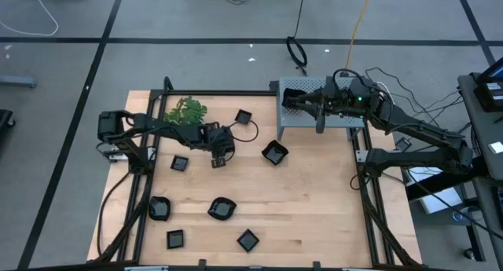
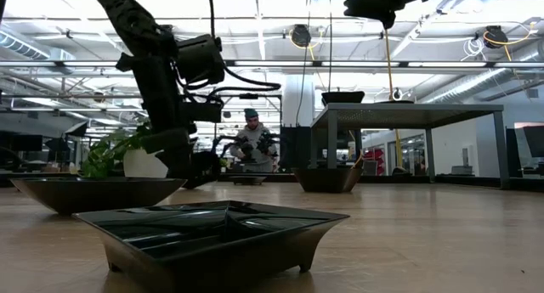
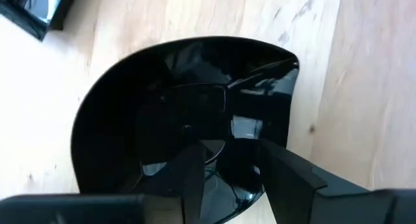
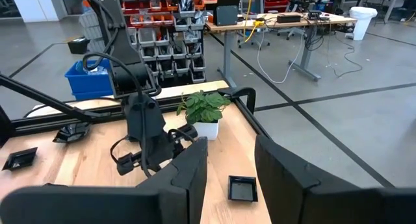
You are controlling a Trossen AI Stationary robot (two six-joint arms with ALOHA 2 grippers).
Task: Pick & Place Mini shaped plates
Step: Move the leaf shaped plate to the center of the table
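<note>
Several glossy black mini plates lie on the wooden table, among them a square plate (image 1: 244, 115), a wavy one (image 1: 274, 152) and a rounded one (image 1: 222, 208). My left gripper (image 1: 222, 151) is low over a rounded black plate (image 3: 182, 113) that rests on the wood and is hidden under the gripper in the high view. The gripper is open. One finger (image 3: 193, 178) stands over the plate's inside, the other (image 3: 283, 178) at its side rim (image 3: 250, 185). My right gripper (image 1: 289, 102) hovers open and empty over the grey box (image 1: 338, 118). My left gripper comes down at the rounded plate from above, with the side rim (image 3: 250, 185) between its two fingers. I cannot tell whether the fingers touch it. The plate lies flat on the table.
A green sprig in a white pot (image 1: 186, 111) stands at the far left, close to my left arm. The grey box sits at the table's far right corner. More plates (image 1: 180, 162) (image 1: 159, 208) (image 1: 175, 239) (image 1: 247, 239) lie toward the near edge. A person (image 2: 252, 144) is in the room behind.
</note>
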